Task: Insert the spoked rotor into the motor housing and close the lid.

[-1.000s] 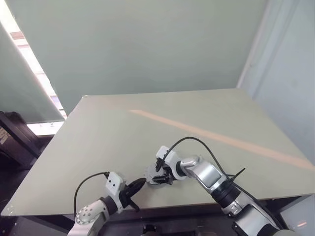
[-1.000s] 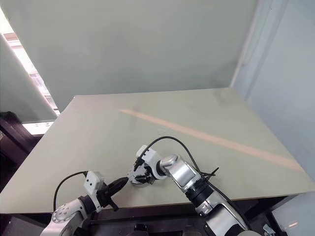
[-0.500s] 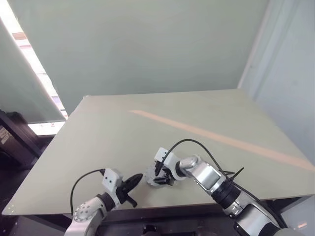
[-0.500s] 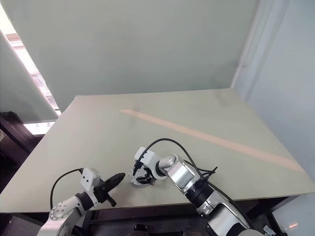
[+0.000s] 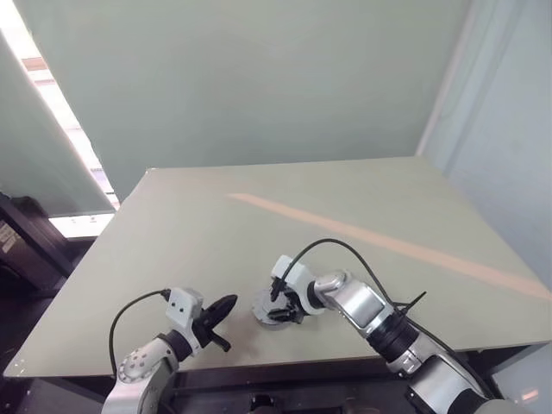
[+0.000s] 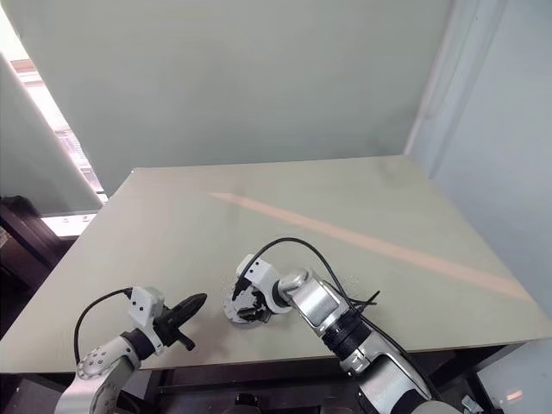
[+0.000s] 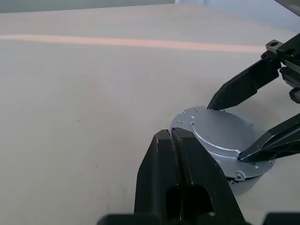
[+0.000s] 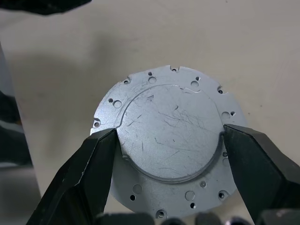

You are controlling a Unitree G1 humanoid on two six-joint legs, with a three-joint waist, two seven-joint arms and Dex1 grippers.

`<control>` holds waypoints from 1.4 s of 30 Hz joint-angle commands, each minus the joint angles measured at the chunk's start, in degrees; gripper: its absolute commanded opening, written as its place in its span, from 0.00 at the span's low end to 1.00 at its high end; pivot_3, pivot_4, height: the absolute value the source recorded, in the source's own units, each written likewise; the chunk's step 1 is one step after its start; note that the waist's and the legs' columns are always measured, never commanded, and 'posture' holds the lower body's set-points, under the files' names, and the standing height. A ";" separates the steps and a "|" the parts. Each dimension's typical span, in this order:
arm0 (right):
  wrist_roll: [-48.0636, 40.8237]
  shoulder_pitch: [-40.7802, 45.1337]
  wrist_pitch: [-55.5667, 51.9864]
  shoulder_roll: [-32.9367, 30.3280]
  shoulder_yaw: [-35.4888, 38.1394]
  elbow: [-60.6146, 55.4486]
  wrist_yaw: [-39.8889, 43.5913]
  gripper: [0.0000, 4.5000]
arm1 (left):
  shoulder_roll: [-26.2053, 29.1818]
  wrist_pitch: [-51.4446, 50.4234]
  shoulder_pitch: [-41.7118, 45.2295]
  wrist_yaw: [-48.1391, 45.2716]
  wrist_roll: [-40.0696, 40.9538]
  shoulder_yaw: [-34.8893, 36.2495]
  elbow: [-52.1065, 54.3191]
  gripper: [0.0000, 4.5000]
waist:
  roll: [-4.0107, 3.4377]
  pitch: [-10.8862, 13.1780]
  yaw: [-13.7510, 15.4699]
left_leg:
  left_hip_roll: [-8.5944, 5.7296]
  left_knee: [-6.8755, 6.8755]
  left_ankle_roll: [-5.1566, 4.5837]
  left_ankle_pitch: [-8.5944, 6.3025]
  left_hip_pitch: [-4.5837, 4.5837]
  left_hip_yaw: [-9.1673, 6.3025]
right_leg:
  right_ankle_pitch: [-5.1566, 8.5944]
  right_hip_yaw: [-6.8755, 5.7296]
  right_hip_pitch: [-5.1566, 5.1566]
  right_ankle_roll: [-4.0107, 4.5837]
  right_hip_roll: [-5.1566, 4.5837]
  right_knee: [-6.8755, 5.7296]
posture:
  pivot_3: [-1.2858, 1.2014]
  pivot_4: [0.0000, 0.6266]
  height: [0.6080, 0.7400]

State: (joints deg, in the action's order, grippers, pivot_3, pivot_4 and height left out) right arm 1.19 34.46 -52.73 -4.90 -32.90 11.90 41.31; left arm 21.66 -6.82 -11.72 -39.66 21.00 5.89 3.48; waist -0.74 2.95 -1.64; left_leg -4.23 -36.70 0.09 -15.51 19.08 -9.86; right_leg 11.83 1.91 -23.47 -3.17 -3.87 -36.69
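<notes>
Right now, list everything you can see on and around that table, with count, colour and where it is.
Round silvery metal disc with a raised centre and small holes round its flange: one, silver-grey, lying flat on the table near its front edge, between the two arms.
Large flat table: one, pale grey-green, crossed by a slanting pale orange band.
Dark cabinet-like object: one, black, beside the table on the robot's left; too cut off to identify.
Left gripper: one, black jaws shut, above the table, apart from the disc on its left side.
Right gripper: one, black jaws spread wide, one at each side of the disc's raised centre.
</notes>
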 commanded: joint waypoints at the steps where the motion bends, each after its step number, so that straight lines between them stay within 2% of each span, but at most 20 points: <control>1: -1.71 -0.85 -3.36 -0.04 0.70 -0.52 0.43 0.76 | 0.02 0.43 0.16 0.14 0.59 0.73 1.72 0.00 | 0.00 0.00 0.02 | -0.01 0.04 0.00 0.00 0.00 0.00 | -0.01 0.00 -0.01 -0.01 -0.01 0.02 | 0.52 0.00 1.00; 11: -0.69 -2.07 -5.92 0.57 -1.47 -2.21 -3.62 0.76 | -0.78 0.08 -0.11 0.26 0.73 0.21 1.96 0.00 | 0.01 0.00 0.07 | -0.07 0.18 0.04 -0.03 0.08 0.01 | 0.00 0.01 -0.05 -0.01 -0.03 0.10 | 0.52 0.00 1.00; 20: -2.80 -3.27 -2.28 -0.92 -1.56 -7.31 -0.99 0.76 | -1.07 -0.26 -0.51 0.24 0.67 0.04 2.49 0.00 | 0.01 0.00 0.05 | -0.07 0.21 0.04 -0.03 0.12 0.00 | 0.01 0.00 -0.09 -0.02 -0.03 0.13 | 0.52 0.00 1.00; 28: -2.56 -5.41 1.28 -2.32 -2.18 -12.15 -1.77 0.76 | -1.07 -0.77 -0.96 0.11 0.75 -0.16 3.00 0.00 | 0.04 -0.01 0.07 | -0.10 0.21 -0.10 0.06 0.66 0.02 | 0.01 0.02 -0.73 -0.02 -0.02 0.11 | 0.52 0.00 1.00; 42: -4.24 -8.66 1.10 9.58 9.33 -7.62 -14.28 0.76 | -0.73 -1.49 -1.71 -0.26 0.73 -0.17 3.45 0.00 | 0.05 -0.01 -0.34 | -0.05 0.20 -0.05 0.08 0.62 0.15 | -0.01 0.03 -0.78 0.00 0.15 -0.03 | 0.52 0.00 1.00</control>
State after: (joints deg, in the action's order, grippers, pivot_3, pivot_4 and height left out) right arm -2.21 25.58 -53.05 3.32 -24.56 4.19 28.55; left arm 20.40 -8.48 -13.55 -39.69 21.20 5.47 4.43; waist -0.69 2.94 -1.99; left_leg -4.27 -36.50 0.06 -15.42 19.70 -9.71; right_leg 11.82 1.93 -24.26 -3.17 -3.71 -36.74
